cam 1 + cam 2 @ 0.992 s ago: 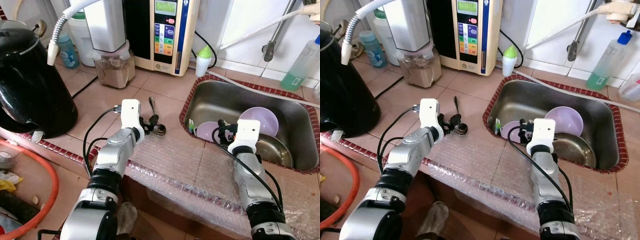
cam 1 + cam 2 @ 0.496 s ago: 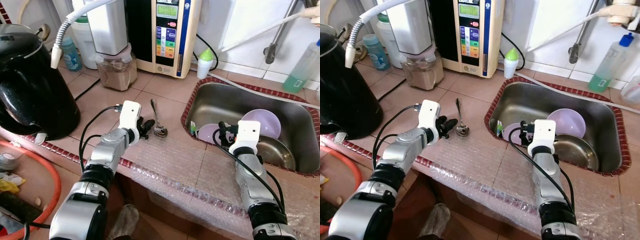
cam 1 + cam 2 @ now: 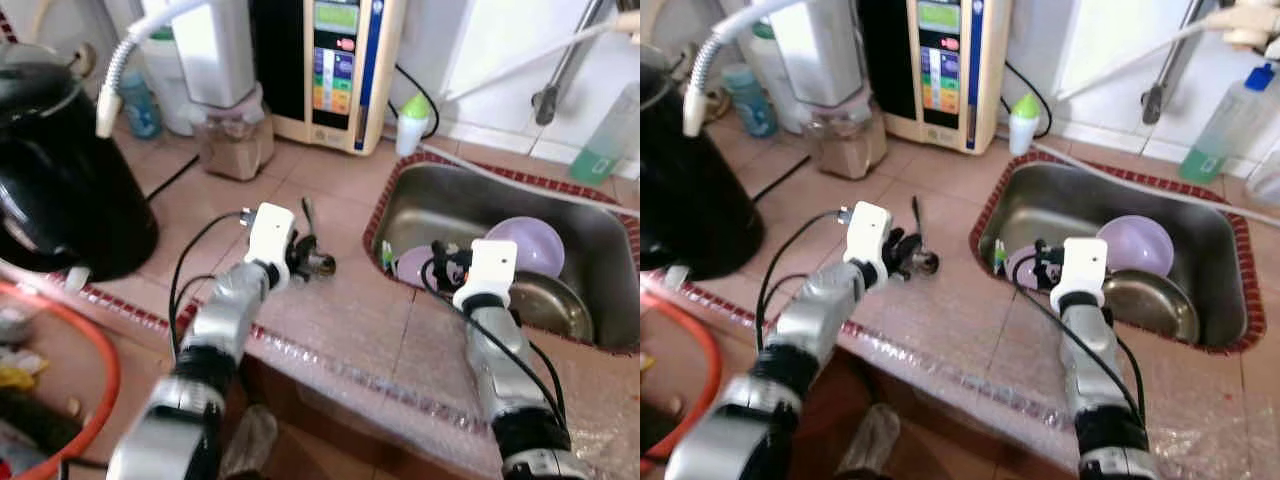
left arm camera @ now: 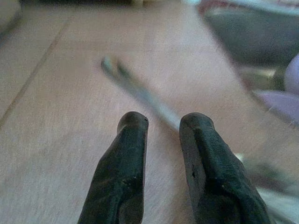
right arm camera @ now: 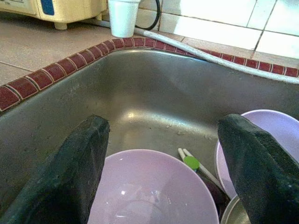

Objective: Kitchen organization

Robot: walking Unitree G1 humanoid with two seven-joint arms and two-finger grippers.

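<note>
Left wrist view shows my left gripper (image 4: 161, 123) with fingers narrowly apart just short of the spoon (image 4: 140, 91) lying loose on the counter (image 4: 56, 140); beyond, my right gripper (image 5: 163, 154) spreads wide, empty, over a purple bowl (image 5: 149, 186) in the sink (image 5: 154, 93); I judge nothing tidied yet.

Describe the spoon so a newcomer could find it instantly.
Start at the steel sink and look to the tiled counter on its left. The spoon lies there at the left claw, the only metal utensil on the tiles.
</note>
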